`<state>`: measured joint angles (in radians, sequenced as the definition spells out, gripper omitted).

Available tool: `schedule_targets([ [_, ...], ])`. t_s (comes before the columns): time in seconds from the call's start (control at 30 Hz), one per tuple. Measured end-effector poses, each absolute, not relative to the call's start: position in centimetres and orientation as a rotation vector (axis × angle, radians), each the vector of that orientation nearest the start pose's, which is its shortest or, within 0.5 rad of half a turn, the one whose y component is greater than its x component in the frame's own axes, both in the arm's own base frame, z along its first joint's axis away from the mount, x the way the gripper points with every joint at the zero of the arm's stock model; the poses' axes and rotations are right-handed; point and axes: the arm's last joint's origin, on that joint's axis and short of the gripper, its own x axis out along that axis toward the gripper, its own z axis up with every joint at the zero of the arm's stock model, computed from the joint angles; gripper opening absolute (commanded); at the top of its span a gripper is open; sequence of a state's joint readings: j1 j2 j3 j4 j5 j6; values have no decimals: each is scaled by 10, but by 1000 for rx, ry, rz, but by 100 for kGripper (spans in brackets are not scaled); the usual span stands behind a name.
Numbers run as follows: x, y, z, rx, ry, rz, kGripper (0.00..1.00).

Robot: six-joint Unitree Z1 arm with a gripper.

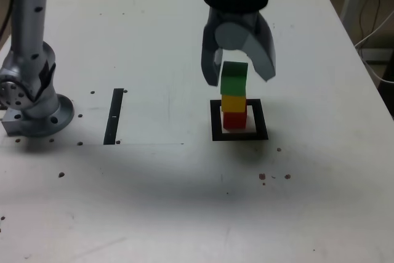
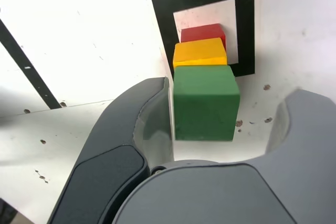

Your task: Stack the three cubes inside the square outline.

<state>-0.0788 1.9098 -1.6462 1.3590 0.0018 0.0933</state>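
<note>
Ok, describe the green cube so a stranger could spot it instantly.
Find the black square outline on the white table, under the open gripper. A three-cube stack stands in it. The green cube is the top one, above yellow and red.

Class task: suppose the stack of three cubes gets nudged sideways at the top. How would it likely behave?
The green cube would probably slide off or topple first; it sits slightly offset on the yellow cube. The blocks look rigid and smooth-faced, so likely slippery. The open hand straddles it, one finger close alongside.
</note>
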Motion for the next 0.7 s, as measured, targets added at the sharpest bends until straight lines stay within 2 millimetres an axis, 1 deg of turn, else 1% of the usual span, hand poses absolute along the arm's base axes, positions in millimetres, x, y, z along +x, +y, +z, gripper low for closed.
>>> schedule_targets([
  [0.1, 325, -24, 322, 136, 1595, -120, 100],
  [0.2, 315, -20, 323, 130, 1606, -105, 100],
  [0.33, 292, -11, 328, 107, 1613, -80, 100],
  [0.6, 247, 1, 328, 82, 1644, -35, 99],
  [0.7, 232, 2, 320, 85, 1678, -26, 99],
])
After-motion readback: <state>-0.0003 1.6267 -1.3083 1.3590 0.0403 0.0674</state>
